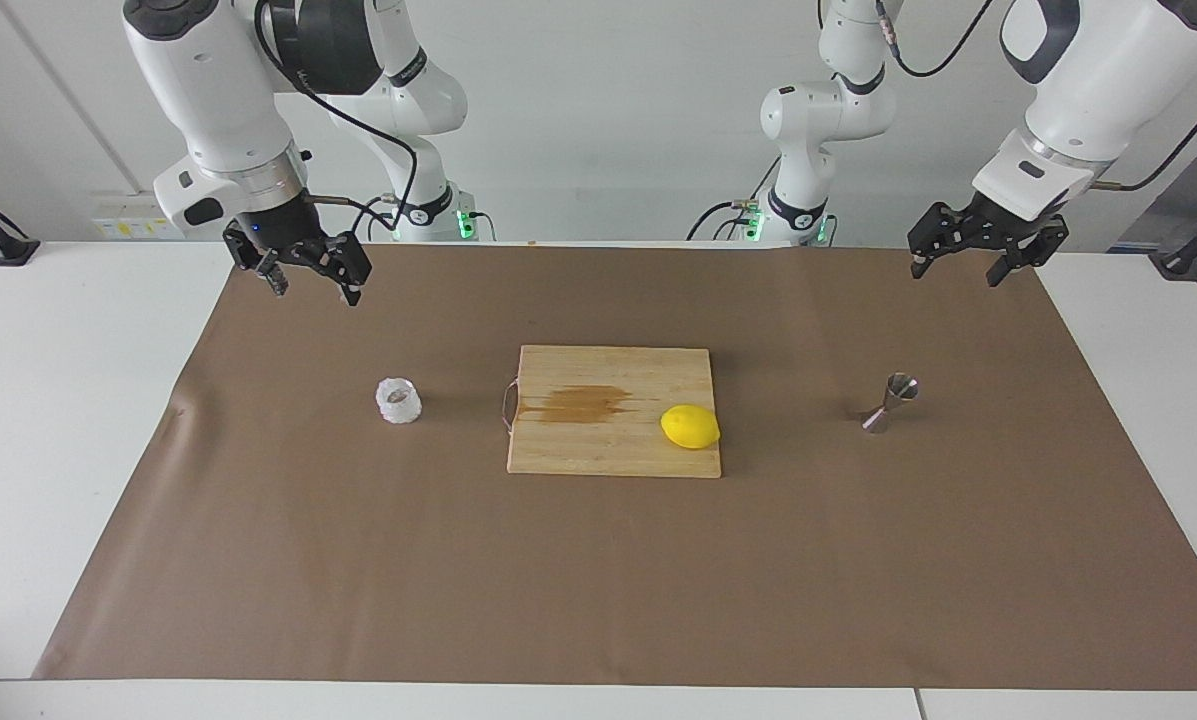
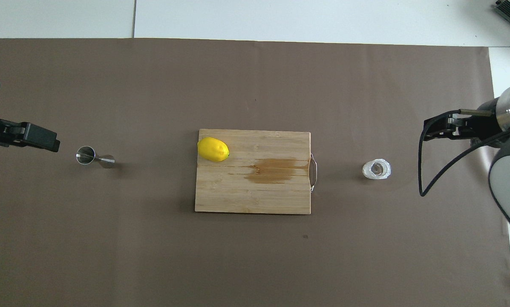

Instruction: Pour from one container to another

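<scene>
White crinkly cup stands upright on the brown paper sheet that covers the counter, toward the right arm's end, well apart from the steel jigger, which stands upright toward the left arm's end. Between the two lies a wooden cutting board with a dark stain on its middle and a metal handle on the edge facing the cup. A yellow lemon rests on the board at the side nearer the jigger. The right end effector hangs in the air over the middle of the sheet's right end, its fingers spread and holding nothing. The left end effector hangs likewise over the middle of the sheet's left end, fingers spread and empty. Neither touches the cup or the jigger.
</scene>
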{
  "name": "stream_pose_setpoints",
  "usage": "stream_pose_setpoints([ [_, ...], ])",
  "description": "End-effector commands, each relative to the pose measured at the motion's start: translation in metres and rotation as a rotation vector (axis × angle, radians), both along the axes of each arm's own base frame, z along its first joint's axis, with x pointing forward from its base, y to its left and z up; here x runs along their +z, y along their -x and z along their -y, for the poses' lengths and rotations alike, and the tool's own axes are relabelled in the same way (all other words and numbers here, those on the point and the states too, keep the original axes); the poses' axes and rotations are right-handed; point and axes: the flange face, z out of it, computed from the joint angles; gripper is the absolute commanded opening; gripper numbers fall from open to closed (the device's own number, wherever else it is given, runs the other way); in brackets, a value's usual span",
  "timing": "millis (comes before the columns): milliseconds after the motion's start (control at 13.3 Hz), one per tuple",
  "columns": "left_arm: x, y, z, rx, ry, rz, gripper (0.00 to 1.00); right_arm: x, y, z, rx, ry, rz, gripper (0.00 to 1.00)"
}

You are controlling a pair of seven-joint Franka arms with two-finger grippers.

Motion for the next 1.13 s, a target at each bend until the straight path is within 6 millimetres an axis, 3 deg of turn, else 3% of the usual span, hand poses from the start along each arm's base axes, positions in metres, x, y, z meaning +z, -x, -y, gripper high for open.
stream_pose_setpoints([
  [0, 0.003, -0.001, 0.001, -0.016, -0.012, -0.001, 1.0, 0.002, 0.007, 0.002, 0.007, -0.029, -0.005, 1.0],
  [904, -0.003, -0.004, -0.008, 0.014, 0.017, -0.014, 1.0, 0.002, 0.007, 0.002, 0.007, -0.029, -0.004, 1.0],
  [1055, -0.008, -0.004, -0.024, 0.044, 0.019, -0.029, 1.0, 0.002, 0.007, 0.001, 0.008, -0.029, -0.004, 1.0],
])
